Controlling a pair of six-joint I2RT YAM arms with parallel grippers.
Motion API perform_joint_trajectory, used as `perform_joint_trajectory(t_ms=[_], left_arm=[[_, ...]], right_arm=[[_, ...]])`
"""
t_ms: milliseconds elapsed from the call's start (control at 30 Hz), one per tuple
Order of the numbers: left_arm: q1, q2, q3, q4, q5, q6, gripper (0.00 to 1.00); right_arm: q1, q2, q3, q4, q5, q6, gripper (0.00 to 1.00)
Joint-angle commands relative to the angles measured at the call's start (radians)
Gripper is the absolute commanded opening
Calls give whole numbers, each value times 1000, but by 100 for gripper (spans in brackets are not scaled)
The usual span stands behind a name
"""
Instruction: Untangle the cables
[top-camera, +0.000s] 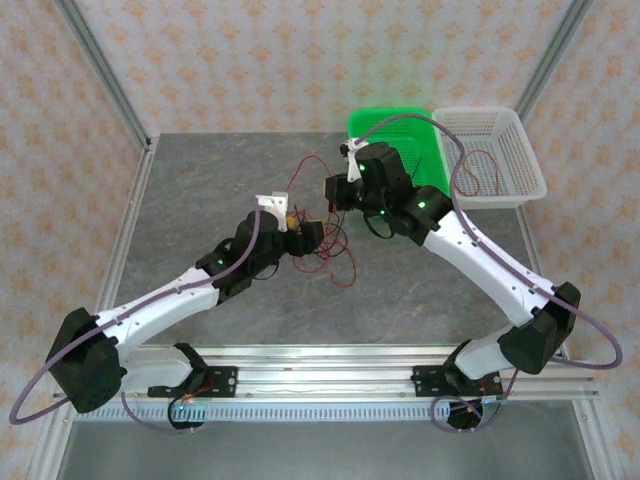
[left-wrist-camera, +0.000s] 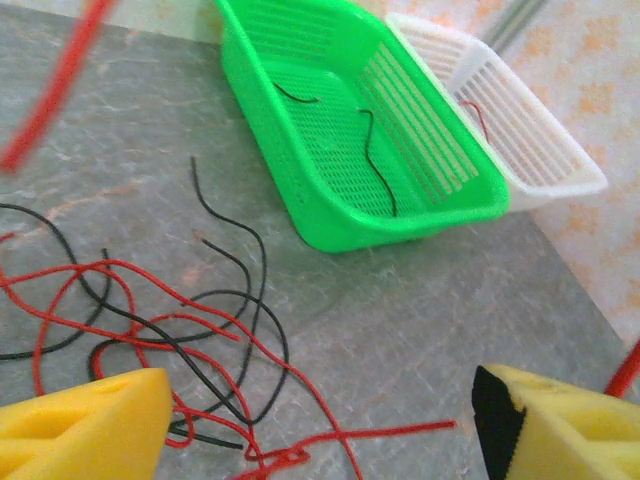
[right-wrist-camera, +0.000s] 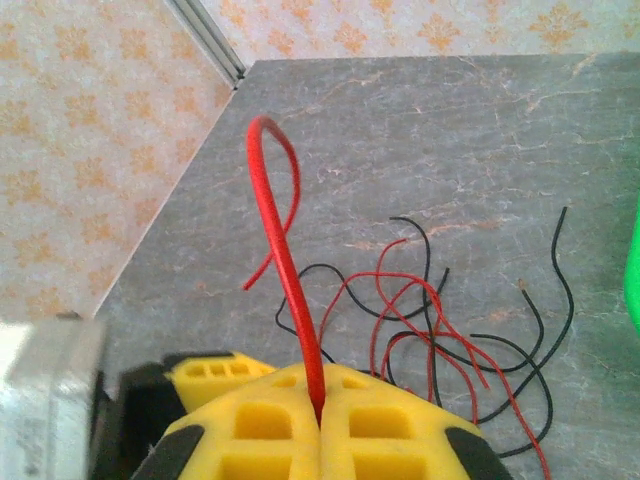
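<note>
In right pincer (right-wrist-camera: 320, 402), red cable (right-wrist-camera: 284, 255) end hidden.

Grey marble-patterned counter (top-camera: 200, 200), with a loose tangle of thin red and black cables (left-wrist-camera: 130, 340) spread flat near its middle. At the far right corner, a green perforated plastic basket (left-wrist-camera: 420, 222) and a white perforated plastic basket (left-wrist-camera: 540, 170), side by side, touching.

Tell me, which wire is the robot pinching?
The red wire sticking up from the right tool, whose yellow fingers are shut on it. The other red and black wires lie loose on the table.
</note>
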Motion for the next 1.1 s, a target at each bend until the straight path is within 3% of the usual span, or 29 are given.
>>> perform_joint_trajectory(t_ms=[0,233,400,600,733,833,1000,1067], left_arm=[[-38,-34,-90,190,72,24,77],[-103,-148,-238,356,-6,94,79],[-120,-173,-260,414,-56,173,89],[-121,-45,-166,415,-288,291,91],[-120,65,-120,471,-321,347,88],[-119,158,-85,506,-346,356,78],[-91,304,-57,564,-397,296,41],[-74,344,-50,567,-397,249,32]], right_arm=[[-11,-46,8,57,12,61,0],[-26,-54,4,95,23,138,0],[-26,-50,-5,117,-6,175,0],[-26,-59,3,120,-25,199,0],[-26,-77,25,109,-32,206,0],[-25,-90,45,95,-42,211,0],[-26,-132,87,51,-25,213,0],[-26,-149,113,25,-2,210,0]])
